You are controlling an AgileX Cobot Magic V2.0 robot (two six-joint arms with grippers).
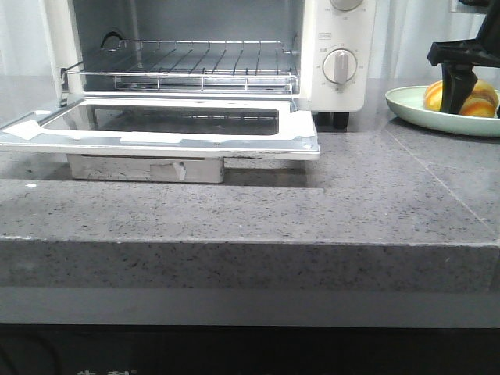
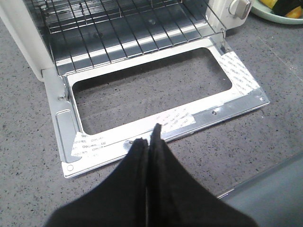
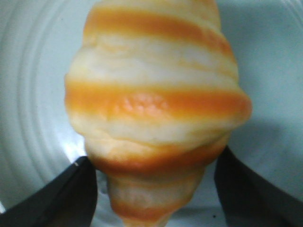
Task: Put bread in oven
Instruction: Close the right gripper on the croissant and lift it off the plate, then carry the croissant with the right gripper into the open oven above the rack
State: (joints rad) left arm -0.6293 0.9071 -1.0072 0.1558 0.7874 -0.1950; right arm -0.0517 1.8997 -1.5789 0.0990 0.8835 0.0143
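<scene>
While the right gripper (image 3: pixel 151 184) straddled the bread (image 3: pixel 156 109) lengthwise, spread | left gripper (image 2: pixel 150 142) pressed together | oven (image 1: pixel 195 78) lay leftward.

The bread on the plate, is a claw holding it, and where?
The right claw has a finger on each side of the bread's narrow end, over the plate. Whether they squeeze it yet cannot be told. The left claw is shut on nothing.
</scene>
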